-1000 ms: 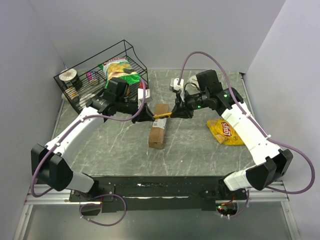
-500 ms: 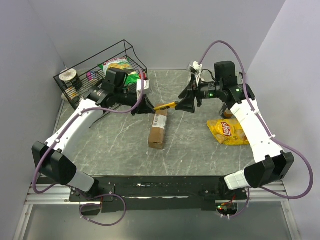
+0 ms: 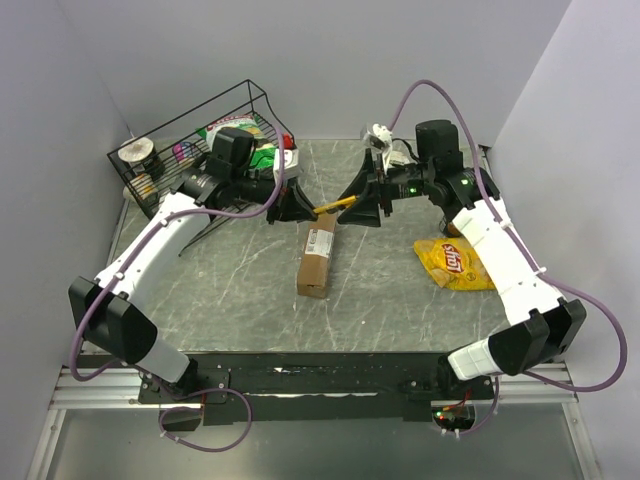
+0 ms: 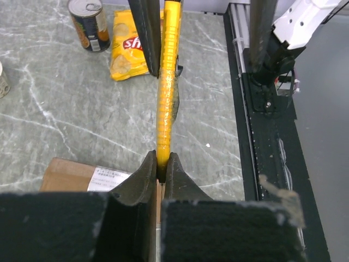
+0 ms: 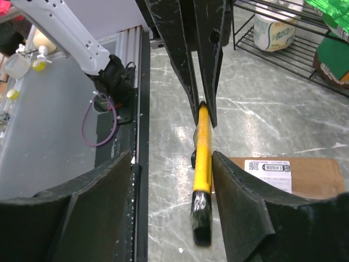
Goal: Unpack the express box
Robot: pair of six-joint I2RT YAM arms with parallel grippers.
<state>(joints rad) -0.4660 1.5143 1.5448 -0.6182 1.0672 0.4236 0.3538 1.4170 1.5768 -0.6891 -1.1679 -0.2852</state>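
Observation:
The express box [image 3: 318, 255], a long brown carton with a white label, lies flat mid-table; its labelled end shows in the left wrist view [image 4: 76, 176] and the right wrist view [image 5: 294, 174]. My left gripper [image 3: 296, 206] is shut on one end of a yellow-handled tool [image 3: 331, 208], held in the air above the box's far end. In the left wrist view [image 4: 162, 164] the tool [image 4: 166, 82] runs straight away from the jaws. My right gripper [image 3: 363, 210] is open, its jaws on either side of the tool's black end [image 5: 200, 218], the right finger [image 5: 245, 191] close beside it.
A yellow chip bag [image 3: 455, 262] lies at the right. A black wire basket [image 3: 200, 150] with bags and cans stands at the back left. A can [image 4: 90, 24] stands left of the chip bag in the left wrist view. Grey walls enclose the table.
Both grippers have risen from well above the box's far end and moved toward the back. The yellow tool now hangs higher between them. The right wrist has swung back to the right.

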